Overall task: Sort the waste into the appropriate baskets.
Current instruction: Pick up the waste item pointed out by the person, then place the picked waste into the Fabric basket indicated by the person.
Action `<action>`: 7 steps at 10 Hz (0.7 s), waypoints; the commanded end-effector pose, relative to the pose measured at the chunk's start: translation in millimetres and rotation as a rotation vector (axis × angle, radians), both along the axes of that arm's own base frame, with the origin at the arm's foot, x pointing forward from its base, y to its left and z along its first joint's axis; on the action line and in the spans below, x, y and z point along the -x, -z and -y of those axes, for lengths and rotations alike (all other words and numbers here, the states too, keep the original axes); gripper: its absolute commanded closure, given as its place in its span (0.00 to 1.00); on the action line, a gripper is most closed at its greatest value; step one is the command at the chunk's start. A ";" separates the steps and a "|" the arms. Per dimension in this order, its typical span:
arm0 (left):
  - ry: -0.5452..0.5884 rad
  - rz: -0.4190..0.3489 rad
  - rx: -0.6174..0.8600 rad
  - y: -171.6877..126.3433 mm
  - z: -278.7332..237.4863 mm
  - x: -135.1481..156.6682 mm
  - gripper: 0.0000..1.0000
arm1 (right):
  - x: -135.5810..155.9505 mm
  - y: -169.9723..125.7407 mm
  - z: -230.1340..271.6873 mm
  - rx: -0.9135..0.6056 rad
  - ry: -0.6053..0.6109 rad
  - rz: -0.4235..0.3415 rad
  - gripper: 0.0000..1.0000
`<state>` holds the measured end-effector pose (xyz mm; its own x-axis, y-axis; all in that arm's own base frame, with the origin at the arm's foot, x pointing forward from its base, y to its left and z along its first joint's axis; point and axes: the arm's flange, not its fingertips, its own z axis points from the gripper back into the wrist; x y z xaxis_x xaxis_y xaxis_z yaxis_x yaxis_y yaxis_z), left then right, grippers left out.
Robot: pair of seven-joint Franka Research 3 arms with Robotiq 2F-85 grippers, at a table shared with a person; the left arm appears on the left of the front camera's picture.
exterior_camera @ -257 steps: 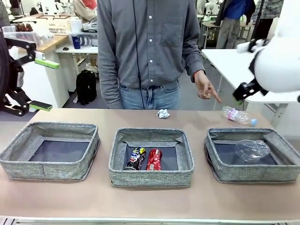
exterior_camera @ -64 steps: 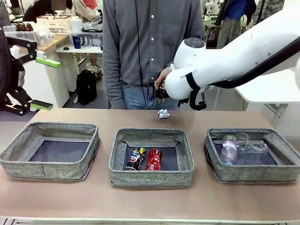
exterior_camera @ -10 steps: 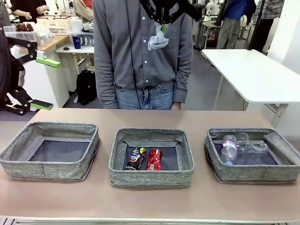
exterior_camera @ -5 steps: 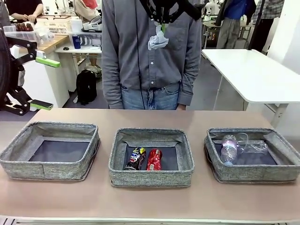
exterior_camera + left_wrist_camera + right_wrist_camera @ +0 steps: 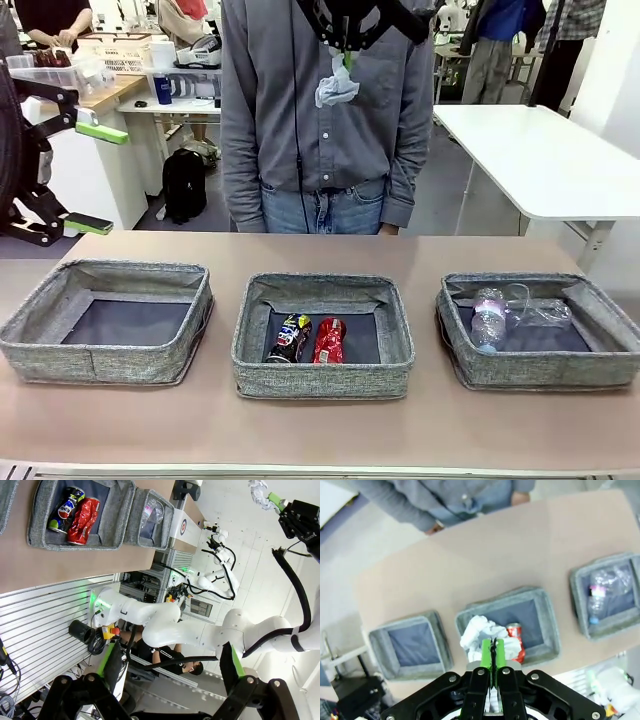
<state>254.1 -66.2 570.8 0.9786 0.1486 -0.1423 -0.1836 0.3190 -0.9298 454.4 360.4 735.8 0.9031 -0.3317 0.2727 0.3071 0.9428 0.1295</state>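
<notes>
The paper ball [image 5: 335, 88] is pinched in the right pincer [image 5: 347, 62], high above the counter [image 5: 320, 425]. It'd best be carried over the left basket [image 5: 108, 320], lowered, then released.

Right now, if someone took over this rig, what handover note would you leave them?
Right gripper: shut on the paper ball, held high above the table.
Left gripper: open, empty, parked off to the side.
Done: red can and dark can lie in the middle basket; plastic bottles lie in the right basket.
Left: drop the ball, presumably into the left basket, which holds nothing.
</notes>
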 end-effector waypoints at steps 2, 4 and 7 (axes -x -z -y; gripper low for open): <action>0.008 0.020 0.014 3.1 2.1 1.9 0.00 | 4.2 -0.5 0.1 -0.004 -0.004 0.007 0.98; 0.008 0.020 0.014 3.1 2.1 1.9 0.00 | 4.2 -0.5 0.1 -0.004 -0.004 0.007 0.98; 0.008 0.020 0.014 3.1 2.1 1.9 0.00 | 4.2 -0.5 0.1 -0.004 -0.004 0.007 0.98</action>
